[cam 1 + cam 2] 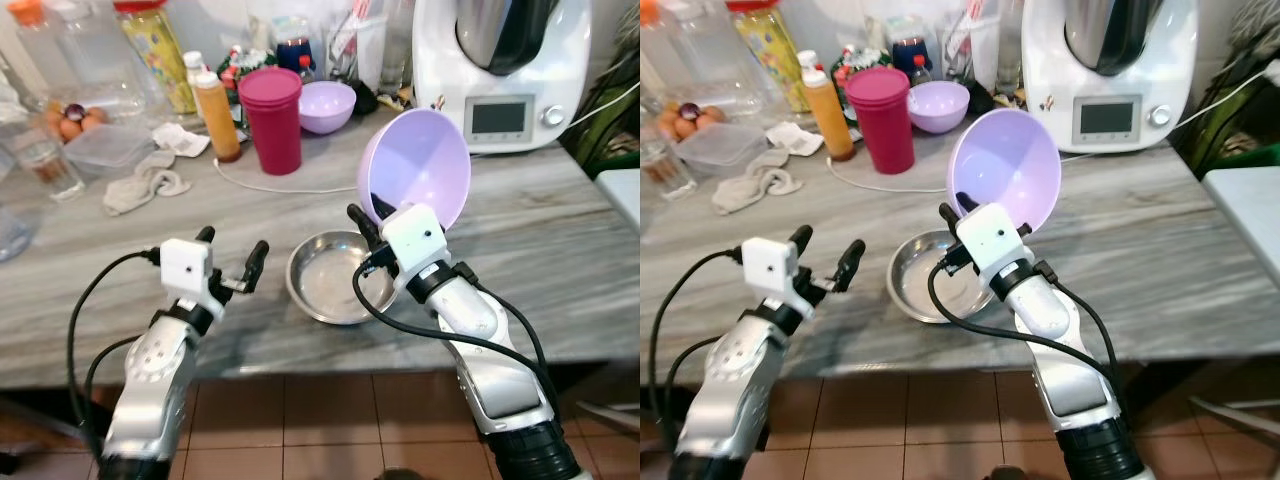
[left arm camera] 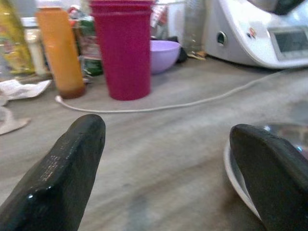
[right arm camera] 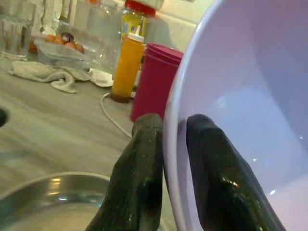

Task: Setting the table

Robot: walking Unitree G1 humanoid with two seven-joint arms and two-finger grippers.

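Lilac plastic bowl [image 1: 420, 165], smooth and round, held tipped on edge above the right-hand middle of the counter, its hollow facing the robot. The right gripper [image 3: 168, 144] is clamped on the bowl's lower rim, one black finger inside the wall and one outside. The right arm rises from the near edge of the counter, forearm angled up and to the left, a black cable looping off the wrist.

Just below and to the left of the lilac bowl, a shallow steel bowl [image 1: 325, 280] with a bright, reflective surface rests on the counter near its front edge. The left gripper [image 1: 232, 255] hovers low over the counter just left of the steel bowl, its fingers spread wide and holding nothing; the left arm reaches forward from the near edge.

The counter [image 1: 560, 230] is grey stone with streaked veining; terracotta floor tiles [image 1: 320, 420] show below it.

Farther back: a stack of magenta tumblers [image 1: 270, 120], a second lilac bowl [image 1: 327, 105] to their right, an orange sauce bottle [image 1: 218, 118] to their left, a white cord [image 1: 270, 185] lying in front of them, a crumpled cloth [image 1: 145, 187], and a white kitchen appliance [image 1: 505, 75] with a small display at far right.
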